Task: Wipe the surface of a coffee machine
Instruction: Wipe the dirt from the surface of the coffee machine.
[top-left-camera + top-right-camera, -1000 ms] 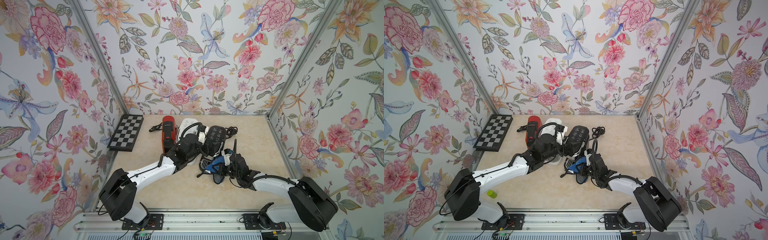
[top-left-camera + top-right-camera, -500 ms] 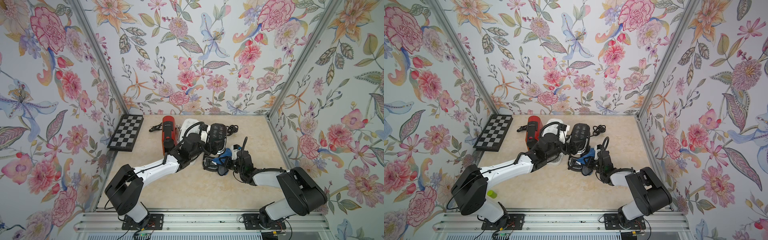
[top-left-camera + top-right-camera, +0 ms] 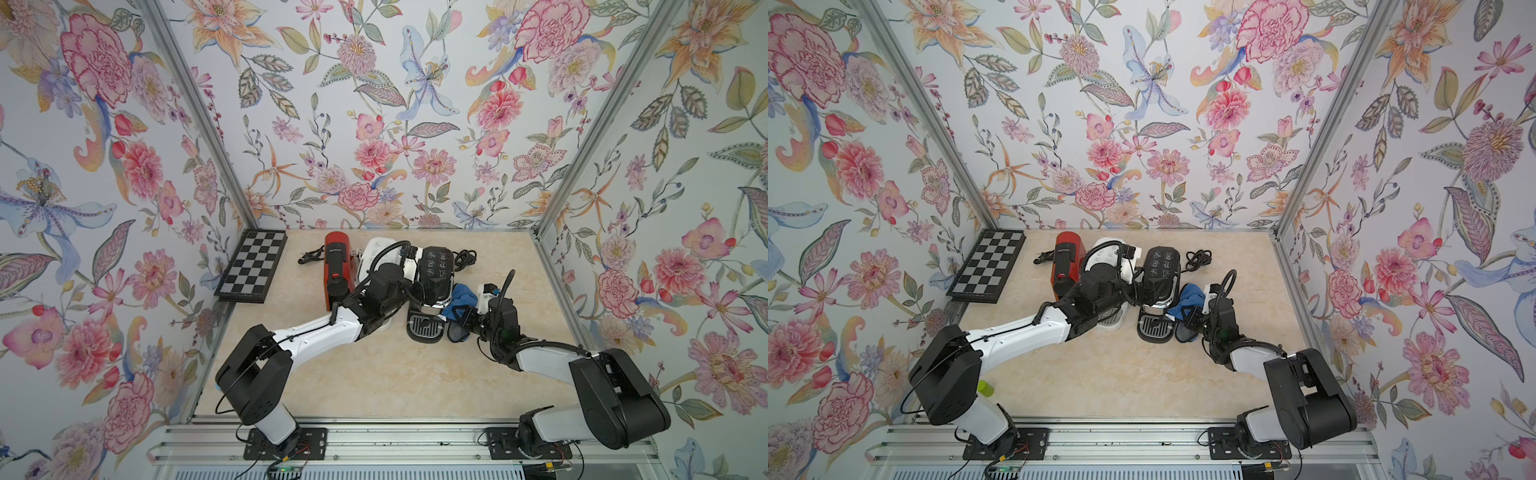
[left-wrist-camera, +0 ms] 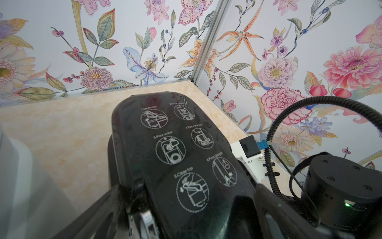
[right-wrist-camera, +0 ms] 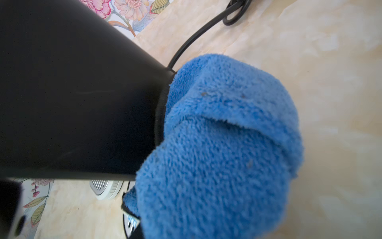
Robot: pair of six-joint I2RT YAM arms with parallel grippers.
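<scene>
Three coffee machines stand in a row at the surface's (image 3: 374,386) twelve o'clock; the left gripper's (image 4: 186,207) fingers straddle the black coffee machine (image 3: 434,276) spread wide, while the right gripper's (image 3: 459,313) fingers pinch the blue cloth (image 5: 223,144) against its three o'clock side.

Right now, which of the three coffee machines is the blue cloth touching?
The black coffee machine, the one with white picture instructions on its top. The blue cloth presses against its side. The red coffee machine and the white coffee machine stand apart from the cloth.
</scene>
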